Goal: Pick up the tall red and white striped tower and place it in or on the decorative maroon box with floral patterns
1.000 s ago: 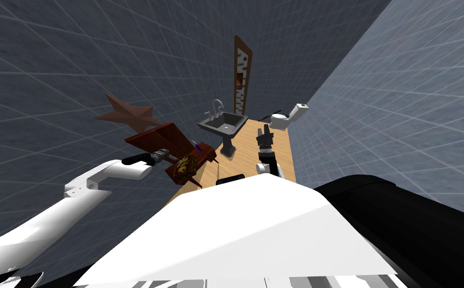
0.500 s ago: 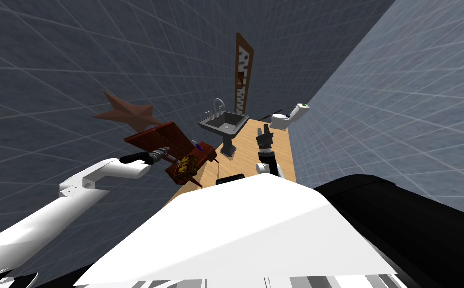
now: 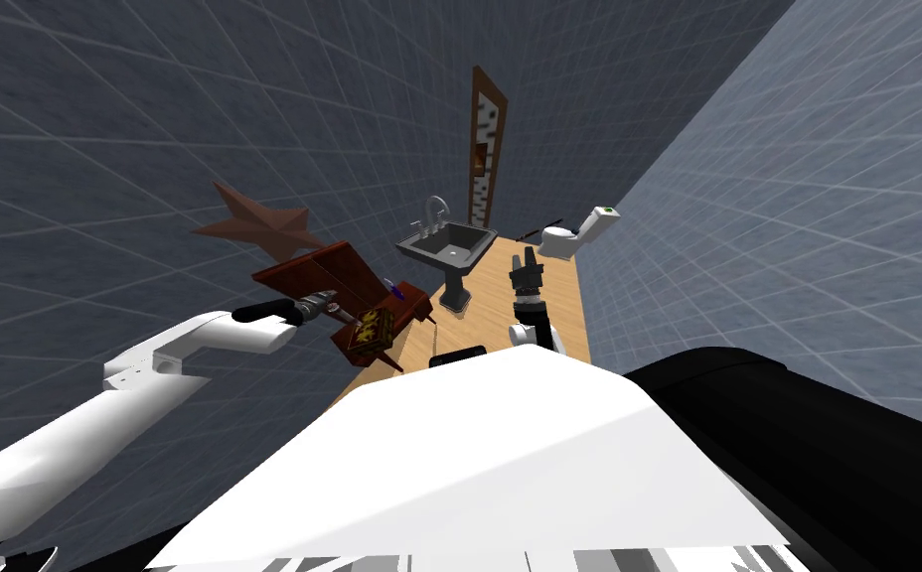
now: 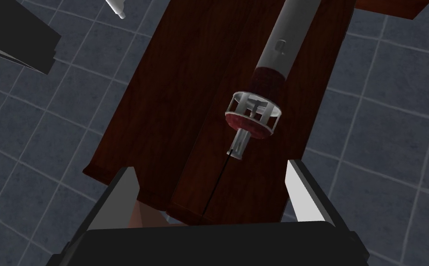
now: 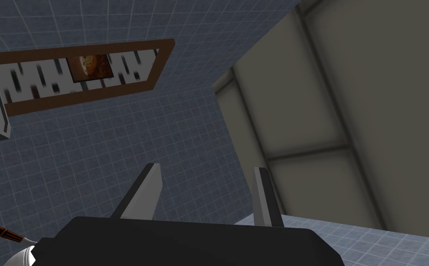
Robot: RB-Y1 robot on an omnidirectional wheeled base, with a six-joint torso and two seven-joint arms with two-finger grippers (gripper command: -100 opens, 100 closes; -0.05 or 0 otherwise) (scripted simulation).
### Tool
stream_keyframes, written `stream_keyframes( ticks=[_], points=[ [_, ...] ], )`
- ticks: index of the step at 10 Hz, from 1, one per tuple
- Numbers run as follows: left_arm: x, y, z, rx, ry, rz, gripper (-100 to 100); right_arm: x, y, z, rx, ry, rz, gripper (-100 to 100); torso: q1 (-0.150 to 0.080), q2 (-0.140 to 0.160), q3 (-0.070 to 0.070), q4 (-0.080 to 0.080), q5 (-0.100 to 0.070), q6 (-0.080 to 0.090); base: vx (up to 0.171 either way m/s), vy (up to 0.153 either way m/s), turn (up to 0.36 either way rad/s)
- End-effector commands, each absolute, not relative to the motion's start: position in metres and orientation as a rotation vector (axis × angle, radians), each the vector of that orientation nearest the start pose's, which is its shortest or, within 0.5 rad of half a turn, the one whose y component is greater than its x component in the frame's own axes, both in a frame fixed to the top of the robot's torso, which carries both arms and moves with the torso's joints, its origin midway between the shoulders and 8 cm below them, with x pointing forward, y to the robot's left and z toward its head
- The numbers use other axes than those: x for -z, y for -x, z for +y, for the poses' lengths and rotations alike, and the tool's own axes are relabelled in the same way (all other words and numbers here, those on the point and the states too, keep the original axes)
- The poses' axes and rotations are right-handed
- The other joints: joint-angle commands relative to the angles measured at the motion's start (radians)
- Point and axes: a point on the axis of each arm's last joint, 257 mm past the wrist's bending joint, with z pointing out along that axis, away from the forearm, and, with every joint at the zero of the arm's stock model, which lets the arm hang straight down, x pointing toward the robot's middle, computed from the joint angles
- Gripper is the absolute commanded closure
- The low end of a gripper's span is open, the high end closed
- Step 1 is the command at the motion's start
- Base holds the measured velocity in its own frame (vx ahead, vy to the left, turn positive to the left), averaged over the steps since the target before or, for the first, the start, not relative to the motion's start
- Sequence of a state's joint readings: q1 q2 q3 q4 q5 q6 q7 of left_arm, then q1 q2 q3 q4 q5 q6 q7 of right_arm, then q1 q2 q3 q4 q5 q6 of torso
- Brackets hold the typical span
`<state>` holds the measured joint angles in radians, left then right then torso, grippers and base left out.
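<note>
Now, the tower (image 4: pixel 254 110): light grey shaft, a dark red band, then a dark red disc ringed by a pale railing and a thin spire. It is on the dark wood desk (image 4: pixel 172 115), ahead of the left tool.
Long axis: runs straight away from the left tool along the desk's planks, spire end nearest, thick shaft farthest. Whether it lies flat or stands off the surface I cannot tell for sure.
Left tool (image 4: pixel 213 191): blades spread wide with nothing between them. The spire points toward the gap and is apart from both blades.
Left tool (image 3: pixel 325 306) from the head: at the near part of the desk (image 3: pixel 315 270), just beside the box.
Box (image 3: pixel 370 331): maroon with a gold pattern, at the desk's end nearest me, untouched.
Right tool (image 5: pixel 209 194): blades apart, empty. From the head, the right tool (image 3: pixel 523 266) hangs over the tan floor (image 3: pixel 494 288), well apart from the desk.
Nearer arm: the left, clearly.
Step in hand: approach before the grasp; the tower is not yet taken.
Next move, as I judge it: advance along the axis so the blades pass spire and disc, then close across the shaft.
Risk: the disc is wider than the spire and could catch a blade.
</note>
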<state>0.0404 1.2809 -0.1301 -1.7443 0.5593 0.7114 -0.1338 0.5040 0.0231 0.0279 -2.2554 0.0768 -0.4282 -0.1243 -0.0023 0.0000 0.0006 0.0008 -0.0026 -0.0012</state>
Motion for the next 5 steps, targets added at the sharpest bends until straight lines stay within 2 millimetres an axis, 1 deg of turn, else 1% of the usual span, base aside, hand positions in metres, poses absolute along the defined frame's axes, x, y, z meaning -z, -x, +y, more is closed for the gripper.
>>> stream_keyframes(
  ticks=[1,3,4,5],
  points=[
    [0.182,-0.475,0.53,0.11,0.938,1.985,-100,0.003,-0.362,-0.268,-1.369,-0.764,0.671,0,0.0,0.0,0.0,0.0,0.0,0.0,0.024,0.016,0.028],
    [0.162,-0.477,0.518,0.12,0.923,1.995,-100,0.003,-0.362,-0.268,-1.369,-0.764,0.671,0,0.0,0.0,0.0,0.0,0.0,0.0,0.026,0.024,0.071],
    [0.157,-0.477,0.515,0.122,0.919,1.999,-100,0.003,-0.362,-0.268,-1.369,-0.764,0.671,0,0.001,0.0,0.0,0.0,0.0,0.0,0.029,0.024,0.048],
    [0.16,-0.477,0.517,0.12,0.923,1.996,-100,0.003,-0.362,-0.268,-1.369,-0.764,0.671,0,0.001,0.0,0.0,0.0,0.0,0.0,0.012,0.01,0.005]
  ],
)
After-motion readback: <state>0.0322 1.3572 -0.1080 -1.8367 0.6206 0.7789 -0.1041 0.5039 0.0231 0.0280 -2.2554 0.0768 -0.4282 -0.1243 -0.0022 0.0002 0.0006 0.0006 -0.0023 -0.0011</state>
